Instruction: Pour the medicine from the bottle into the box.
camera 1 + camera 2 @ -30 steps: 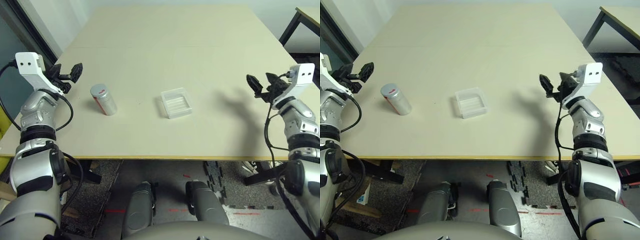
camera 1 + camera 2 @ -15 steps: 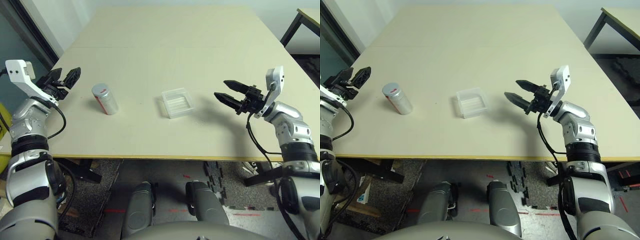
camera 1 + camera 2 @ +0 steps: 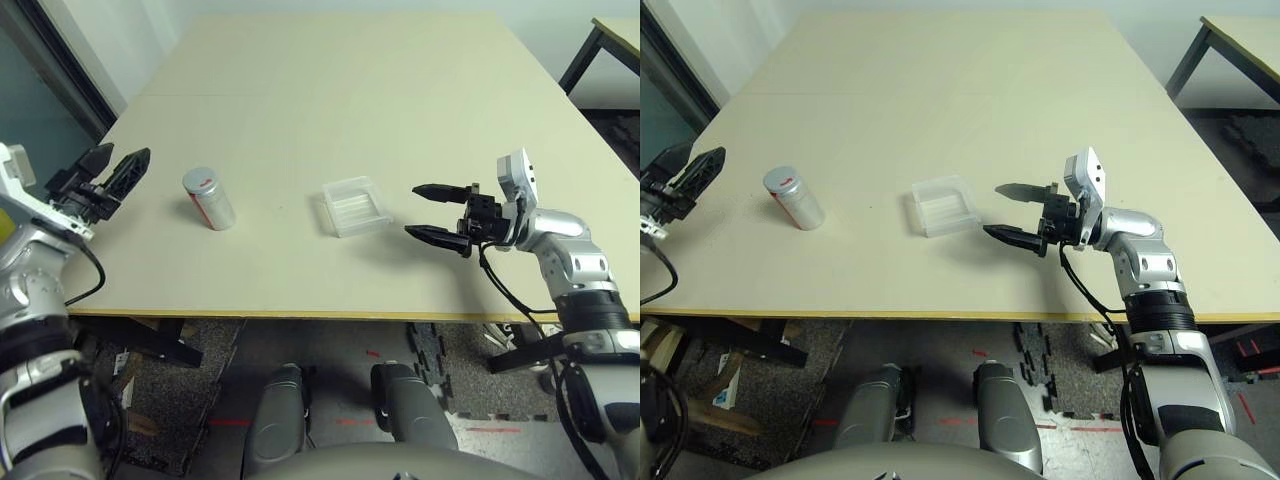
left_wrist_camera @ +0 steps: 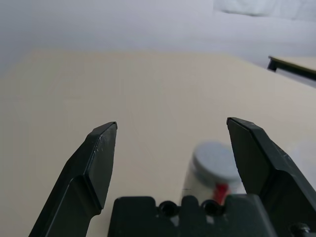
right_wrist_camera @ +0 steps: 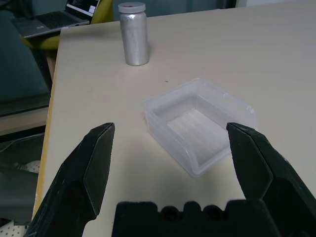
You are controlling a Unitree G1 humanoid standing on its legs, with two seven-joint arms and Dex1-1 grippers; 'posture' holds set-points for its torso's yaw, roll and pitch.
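No text, brand or number can be read. The bottle [image 3: 208, 198] left of the box [image 3: 354, 206] bears only red markings, not legible.

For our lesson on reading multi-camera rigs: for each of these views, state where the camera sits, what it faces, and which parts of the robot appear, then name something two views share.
Left eye view: on the head, looking down at the table; both silver forearms show.
Right eye view: beside it, same scene, slightly shifted.
Left wrist view: on the left wrist, looking between the left gripper with open jaws at the bottle.
Right wrist view: on the right wrist, looking between the right gripper with open jaws at the box, bottle beyond.
Shared: both wrist views show the capped, upright bottle.
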